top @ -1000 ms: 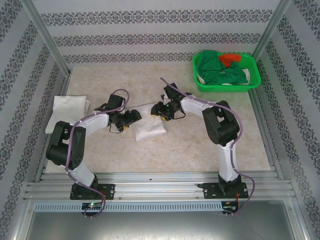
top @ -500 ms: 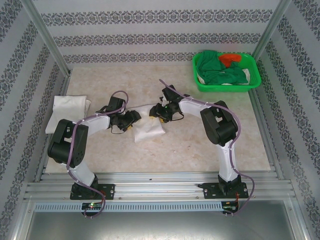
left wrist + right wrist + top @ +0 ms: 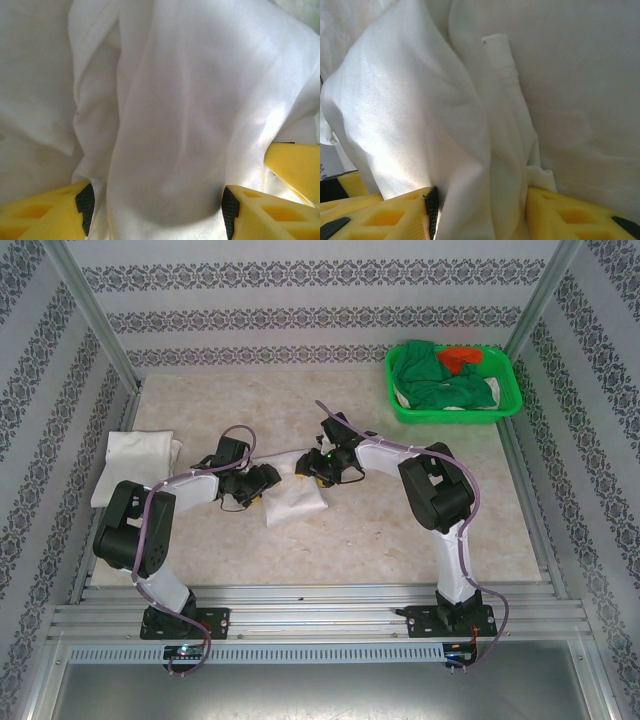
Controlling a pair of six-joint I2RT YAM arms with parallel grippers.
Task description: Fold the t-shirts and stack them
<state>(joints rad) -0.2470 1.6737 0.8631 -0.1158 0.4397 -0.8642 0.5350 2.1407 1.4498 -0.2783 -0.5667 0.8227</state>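
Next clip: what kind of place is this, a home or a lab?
Most likely a lab test cell dressed to look homely: patterned wallpaper panels in a bare metal frame, two robot arms bolted to rails at the near edge of the table, and a green basket of laundry.

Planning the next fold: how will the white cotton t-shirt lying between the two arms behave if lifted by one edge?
The white cotton t-shirt is probably floppy: it drapes in soft folds at the left pincer. Likely light, since the fabric looks thin. Lifted, it would probably sag and unfold.

overhead from behind, wrists close-up — sharing t-shirt (centre)
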